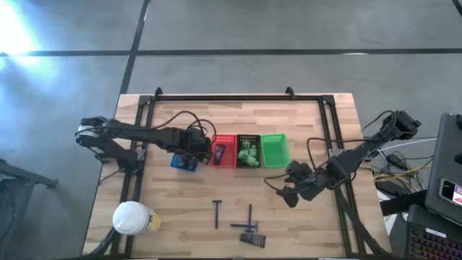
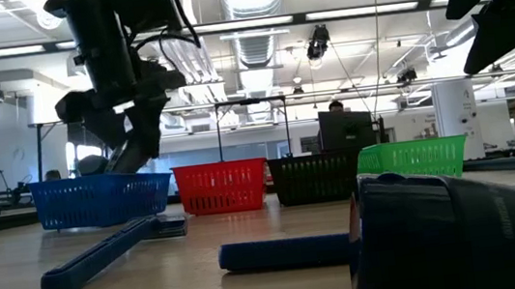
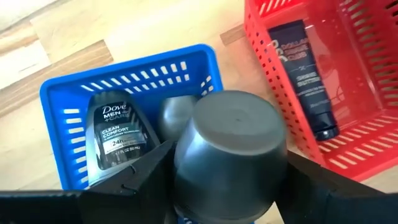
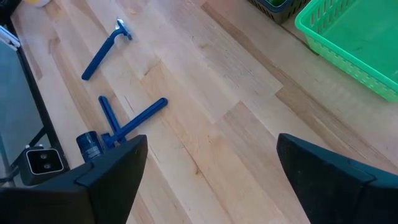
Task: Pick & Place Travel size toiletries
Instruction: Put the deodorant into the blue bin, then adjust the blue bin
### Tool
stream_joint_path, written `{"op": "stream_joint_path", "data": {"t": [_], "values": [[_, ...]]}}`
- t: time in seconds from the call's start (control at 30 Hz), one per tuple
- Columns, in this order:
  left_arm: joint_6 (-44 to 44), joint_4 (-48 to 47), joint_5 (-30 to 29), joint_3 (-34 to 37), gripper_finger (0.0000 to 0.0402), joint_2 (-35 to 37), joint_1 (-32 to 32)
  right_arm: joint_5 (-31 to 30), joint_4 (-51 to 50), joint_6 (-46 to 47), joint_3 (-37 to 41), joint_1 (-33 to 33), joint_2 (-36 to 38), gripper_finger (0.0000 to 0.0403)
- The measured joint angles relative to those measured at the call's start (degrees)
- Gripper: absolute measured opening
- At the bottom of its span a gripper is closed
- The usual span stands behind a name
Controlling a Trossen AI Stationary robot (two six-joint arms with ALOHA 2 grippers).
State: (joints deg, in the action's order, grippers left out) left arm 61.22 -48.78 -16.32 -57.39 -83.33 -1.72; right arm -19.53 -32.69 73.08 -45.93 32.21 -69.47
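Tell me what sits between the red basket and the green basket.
The black basket, holding green packets, sits between the red basket and the green basket; the high view shows it.

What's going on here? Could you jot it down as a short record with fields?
Left pincer: part open around a grey deodorant bottle, over the blue basket
Blue basket contents: a Dove deodorant and another grey one
Red basket: one dark tube
Black basket: green packets
Green basket: nothing seen inside
Right pincer: open, above bare table
Still on table: three blue razors, one small dark bottle
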Motion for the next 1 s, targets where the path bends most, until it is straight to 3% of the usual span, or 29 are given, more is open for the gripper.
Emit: {"op": "stream_joint_path", "data": {"t": [0.37,0.67,0.83,1.0], "values": [[-0.5,-4.6,1.9,-0.9,0.0241,0.0,0.1,0.0,0.0,-0.2,0.0,0.0,0.0,0.0334],[-0.8,-5.2,0.8,-2.1,0.0241,0.0,0.7,0.0,-0.1,-0.2,0.0,0.0,0.0,0.0357],[-5.6,-6.0,-3.4,-6.8,0.0241,0.0,2.5,0.1,-0.1,-0.2,0.0,0.0,0.0,0.0363],[-4.6,-14.3,-7.2,-9.8,0.0241,0.0,4.4,0.5,-0.1,-0.2,0.0,0.0,0.0,0.0363]]}}
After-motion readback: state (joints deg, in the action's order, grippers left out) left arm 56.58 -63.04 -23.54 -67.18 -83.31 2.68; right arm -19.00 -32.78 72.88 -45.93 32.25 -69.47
